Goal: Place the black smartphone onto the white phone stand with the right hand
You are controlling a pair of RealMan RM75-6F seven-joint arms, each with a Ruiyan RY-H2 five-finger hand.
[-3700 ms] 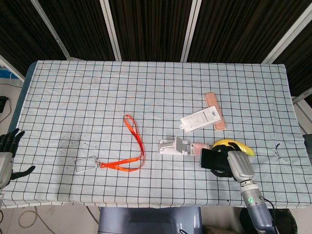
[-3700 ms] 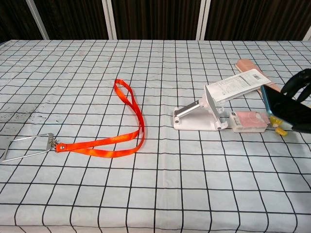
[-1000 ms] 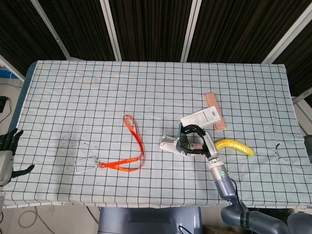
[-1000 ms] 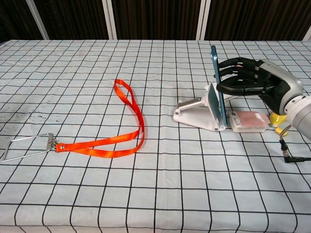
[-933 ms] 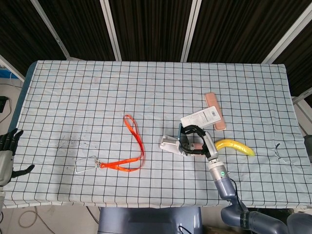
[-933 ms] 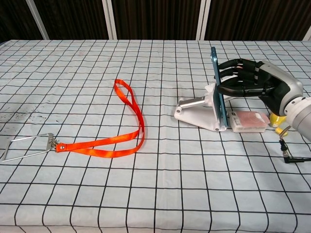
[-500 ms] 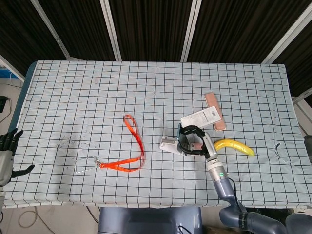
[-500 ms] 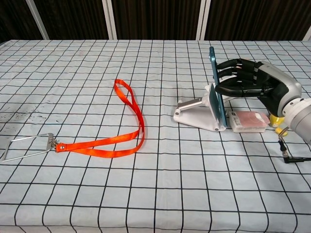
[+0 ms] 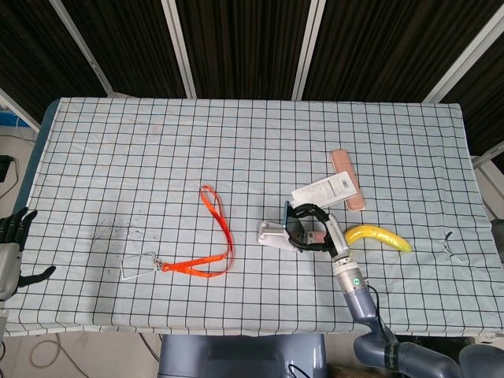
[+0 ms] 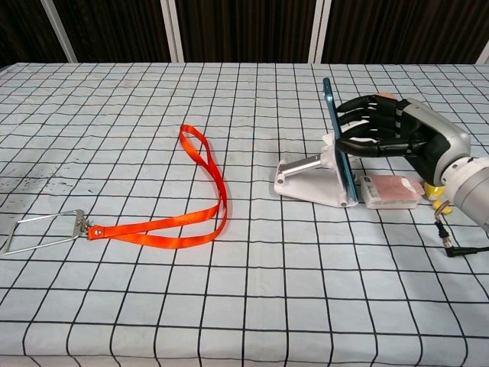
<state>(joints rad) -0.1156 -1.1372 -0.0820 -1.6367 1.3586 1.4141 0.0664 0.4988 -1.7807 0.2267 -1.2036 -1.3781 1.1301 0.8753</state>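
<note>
I am seeing my left hand (image 9: 14,236) hanging off the tabletop (image 9: 157,142) at its 9 o'clock edge, fingers spread, holding nothing. Moving right, a wire clip (image 10: 42,227) is lying on the checked cloth, joined to an orange lanyard (image 10: 200,187) that is looping up toward 12 o'clock. Right of centre the stand (image 10: 309,183) is sitting with its base flat on the cloth and its arm sloping up to the right. The phone (image 10: 338,142) is standing nearly upright on its edge against the stand's cradle, its lower end down at the cradle's lip; in the chest view I am seeing mostly its thin blue-edged side. I am gripping the phone with my right hand (image 10: 390,134), the dark fingers (image 10: 359,126) curled against its right face. Just at 3 o'clock of the stand a pink packet (image 10: 391,190) is lying flat. A white label (image 9: 323,191) is lying between 1 and 2 o'clock of the stand in the head view, with a pink bar (image 9: 346,179) just beyond it. A banana (image 9: 378,235) is lying at 3 o'clock of my right hand.
</note>
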